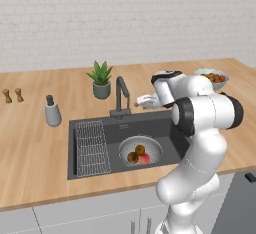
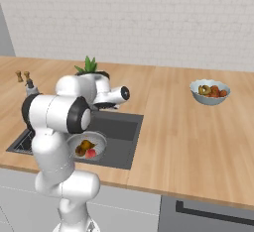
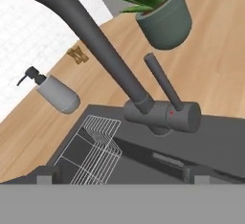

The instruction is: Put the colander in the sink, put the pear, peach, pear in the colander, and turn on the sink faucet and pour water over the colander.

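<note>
Inside matte dark sink (image 1: 100, 126), round perforated metal colander (image 1: 151, 146), wire rack (image 1: 92, 147)

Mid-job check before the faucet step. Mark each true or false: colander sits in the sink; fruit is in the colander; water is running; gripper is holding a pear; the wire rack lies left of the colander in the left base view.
1. The colander sits in the sink: true.
2. Fruit is in it: true, two pears and the peach.
3. Water runs from the sink faucet: false, no stream shows.
4. The gripper holds a pear: false, it is open beside the faucet.
5. The wire rack lies left of the colander: true.
</note>
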